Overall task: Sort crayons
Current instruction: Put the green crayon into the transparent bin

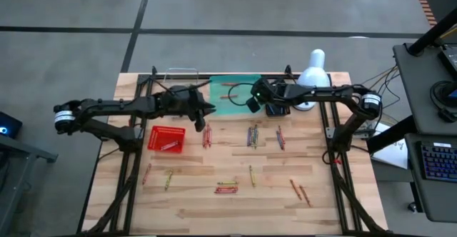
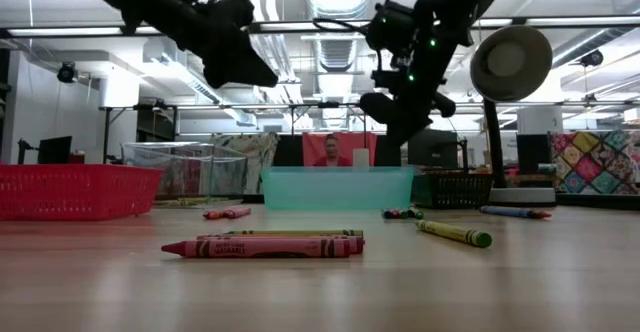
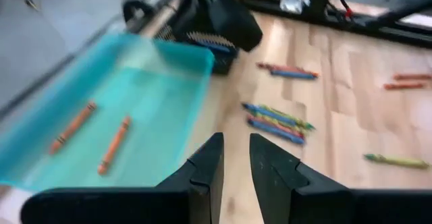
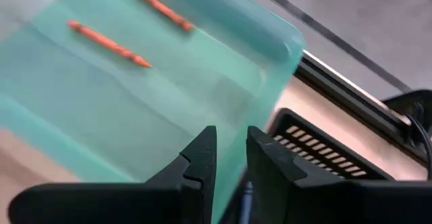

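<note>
Crayons lie scattered on the wooden table: a red pair (image 1: 207, 135), a blue and green group (image 1: 253, 135), and others nearer the front (image 1: 227, 187). Two orange crayons (image 4: 108, 43) lie in the teal tray (image 1: 235, 91) at the far edge. My left gripper (image 1: 208, 108) hangs above the table between the tray and the red mesh basket (image 1: 166, 138). Its fingers (image 3: 236, 163) stand a narrow gap apart with nothing between them. My right gripper (image 1: 251, 103) hangs over the tray's right end. Its fingers (image 4: 231, 156) are also a narrow gap apart and empty.
A dark slotted basket (image 1: 277, 110) stands right of the teal tray, under my right arm. A white lamp (image 1: 314, 69) stands at the far right and a clear bin (image 1: 182, 76) at the far left. A crayon lies in the red basket (image 1: 169, 145).
</note>
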Action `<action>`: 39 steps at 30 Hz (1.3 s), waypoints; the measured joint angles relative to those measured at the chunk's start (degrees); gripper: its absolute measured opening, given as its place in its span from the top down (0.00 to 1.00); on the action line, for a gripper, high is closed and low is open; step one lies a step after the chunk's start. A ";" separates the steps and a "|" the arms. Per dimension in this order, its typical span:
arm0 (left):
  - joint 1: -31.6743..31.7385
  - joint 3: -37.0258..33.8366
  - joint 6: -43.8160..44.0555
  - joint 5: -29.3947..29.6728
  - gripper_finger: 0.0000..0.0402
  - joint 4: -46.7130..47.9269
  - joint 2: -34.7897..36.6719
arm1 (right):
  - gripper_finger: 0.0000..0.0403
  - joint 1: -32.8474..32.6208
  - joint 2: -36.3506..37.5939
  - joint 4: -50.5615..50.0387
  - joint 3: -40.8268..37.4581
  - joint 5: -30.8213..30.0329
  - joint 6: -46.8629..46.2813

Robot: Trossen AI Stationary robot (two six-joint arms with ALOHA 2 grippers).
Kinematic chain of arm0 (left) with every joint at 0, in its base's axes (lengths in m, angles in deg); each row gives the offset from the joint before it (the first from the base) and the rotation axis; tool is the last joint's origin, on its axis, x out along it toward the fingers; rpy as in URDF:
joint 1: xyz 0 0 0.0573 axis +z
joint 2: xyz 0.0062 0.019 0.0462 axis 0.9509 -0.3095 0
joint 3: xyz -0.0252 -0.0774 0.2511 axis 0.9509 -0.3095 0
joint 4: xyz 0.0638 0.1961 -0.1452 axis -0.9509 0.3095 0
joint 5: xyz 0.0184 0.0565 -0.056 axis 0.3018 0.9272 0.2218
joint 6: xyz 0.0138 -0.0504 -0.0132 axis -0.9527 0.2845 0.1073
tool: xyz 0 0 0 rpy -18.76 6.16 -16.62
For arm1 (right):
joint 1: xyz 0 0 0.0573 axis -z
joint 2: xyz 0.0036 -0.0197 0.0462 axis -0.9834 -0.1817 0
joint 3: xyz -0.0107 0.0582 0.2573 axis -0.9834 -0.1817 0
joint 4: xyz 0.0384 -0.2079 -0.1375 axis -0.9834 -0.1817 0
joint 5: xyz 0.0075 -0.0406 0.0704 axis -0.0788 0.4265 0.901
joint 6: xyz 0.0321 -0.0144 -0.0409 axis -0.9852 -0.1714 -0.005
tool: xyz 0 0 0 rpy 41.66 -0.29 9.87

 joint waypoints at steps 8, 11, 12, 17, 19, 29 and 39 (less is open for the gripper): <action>-4.09 7.20 12.09 0.35 0.86 19.76 0.00 | 0.82 -3.27 0.03 -0.04 3.15 -0.03 4.12; -5.98 8.79 17.46 0.41 0.86 27.30 0.00 | 0.82 -4.13 0.13 -0.04 4.08 -0.05 6.38; -6.79 9.15 19.32 0.39 0.86 30.02 0.02 | 0.82 -4.32 0.13 0.01 4.36 -0.06 7.04; -11.96 9.87 29.32 0.41 0.86 40.10 0.02 | 0.82 -5.22 0.15 0.12 4.99 -0.06 9.59; -14.46 9.87 33.04 0.37 0.86 42.28 0.02 | 0.82 -5.48 0.15 0.11 4.99 -0.05 9.61; -27.33 9.31 52.52 0.08 0.86 47.95 -0.27 | 0.82 -6.55 0.15 0.14 4.97 -0.03 9.58; -38.44 8.97 67.43 0.08 0.86 49.89 -5.46 | 0.82 -7.78 0.15 0.25 4.73 0.01 9.52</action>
